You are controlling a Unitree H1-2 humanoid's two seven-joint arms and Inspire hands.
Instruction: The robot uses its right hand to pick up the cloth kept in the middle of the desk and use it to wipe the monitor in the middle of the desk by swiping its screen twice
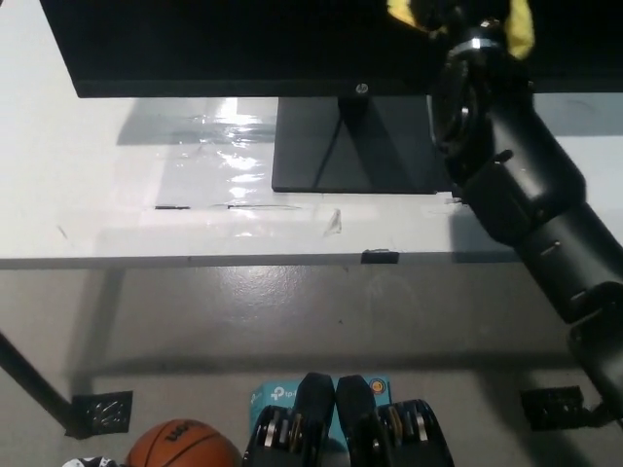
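Right hand (467, 17) cut off at top edge, with yellow cloth (518, 27) showing around it; grip cannot be made out. Monitor (243, 44) screen cropped by top edge. Basketball (182, 446) cut by bottom edge.

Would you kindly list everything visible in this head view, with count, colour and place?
monitor: one, black, across the top, on the desk.
monitor stand base: one, dark, on the desk below the screen.
cloth: one, yellow, top right against the screen, held by the right hand.
desk: one, white, upper half of the picture.
tape strip: one, black, on the desk's front edge.
basketball: one, orange, on the floor at lower left.
box: one, teal, on the floor at bottom middle.
floor: grey, below the desk.
right hand: one, black, at the top right, mostly cut off by the edge.
left hand: not in view.
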